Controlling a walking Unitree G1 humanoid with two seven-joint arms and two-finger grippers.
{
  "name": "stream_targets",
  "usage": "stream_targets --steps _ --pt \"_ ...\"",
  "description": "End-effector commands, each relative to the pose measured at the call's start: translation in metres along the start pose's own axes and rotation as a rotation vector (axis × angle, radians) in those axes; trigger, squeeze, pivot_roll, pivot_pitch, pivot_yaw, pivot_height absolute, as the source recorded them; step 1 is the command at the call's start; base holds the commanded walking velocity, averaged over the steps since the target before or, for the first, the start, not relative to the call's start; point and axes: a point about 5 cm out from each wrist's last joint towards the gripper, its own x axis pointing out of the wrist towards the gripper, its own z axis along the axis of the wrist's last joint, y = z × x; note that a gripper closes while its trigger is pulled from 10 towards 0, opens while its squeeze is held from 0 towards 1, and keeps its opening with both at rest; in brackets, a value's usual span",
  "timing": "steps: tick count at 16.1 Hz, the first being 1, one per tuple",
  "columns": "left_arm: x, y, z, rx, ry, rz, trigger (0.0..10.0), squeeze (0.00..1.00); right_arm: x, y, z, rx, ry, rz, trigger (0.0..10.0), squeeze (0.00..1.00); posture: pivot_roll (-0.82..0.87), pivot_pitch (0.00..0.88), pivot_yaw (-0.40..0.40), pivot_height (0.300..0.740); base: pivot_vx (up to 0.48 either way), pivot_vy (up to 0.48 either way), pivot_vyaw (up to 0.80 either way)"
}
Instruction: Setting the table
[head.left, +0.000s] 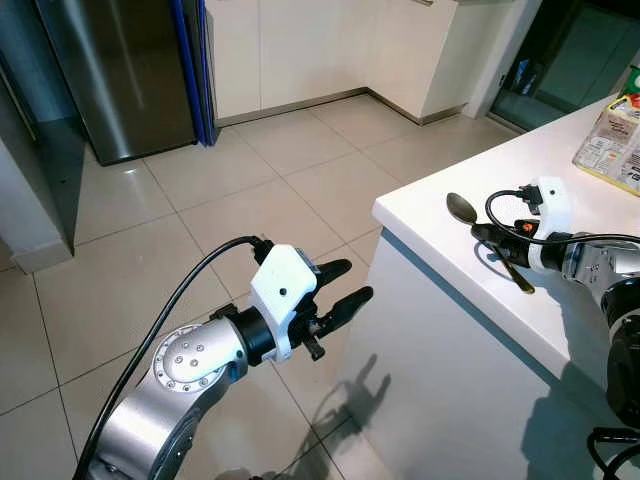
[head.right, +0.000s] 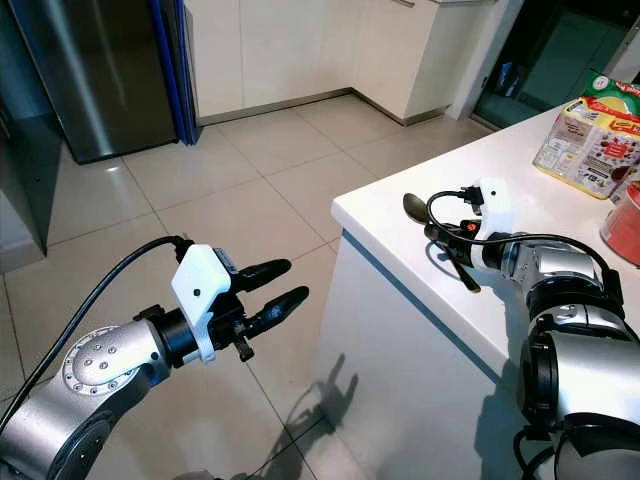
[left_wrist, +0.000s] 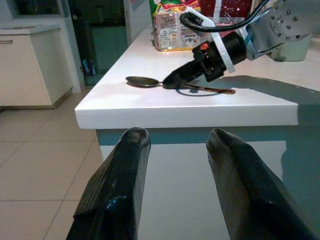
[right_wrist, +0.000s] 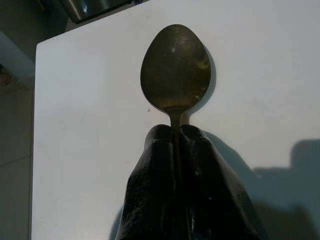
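A dark metal spoon (head.left: 462, 208) lies near the corner of the white counter (head.left: 430, 215), bowl toward the corner, handle running back under my right arm. My right gripper (head.left: 482, 232) is shut on the spoon's neck just behind the bowl (right_wrist: 175, 70); in the right wrist view both fingers (right_wrist: 155, 175) press together around the handle. My left gripper (head.left: 350, 282) hangs open over the tiled floor, left of the counter and a little higher than its top, with nothing between its fingers (left_wrist: 125, 165).
A printed carton (head.right: 588, 140) and a red container (head.right: 625, 225) stand farther back on the counter. A steel fridge (head.left: 110, 70) and cream cabinets (head.left: 300, 50) line the far wall. Tiled floor (head.left: 250, 190) spreads between them and the counter.
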Motion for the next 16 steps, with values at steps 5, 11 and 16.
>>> stream_targets --steps 5,11,16 --pt "0.0 0.005 0.005 0.012 -0.014 0.01 10.0 0.0 -0.018 0.002 0.05 -0.013 -0.178 0.075 0.0 0.0 0.02 0.0 -0.096 0.74 0.0 0.0 0.0" --pt "0.003 0.014 0.009 0.023 -0.03 -0.008 10.0 0.0 -0.032 0.029 0.062 -0.031 -0.3 0.19 0.0 0.0 0.03 0.0 -0.039 0.74 0.0 0.0 0.0" --pt "0.006 0.025 0.019 0.068 -0.054 -0.01 10.0 0.0 -0.031 0.053 0.058 0.005 -0.345 0.231 0.0 0.0 0.07 0.0 -0.051 0.74 0.0 0.0 0.0"
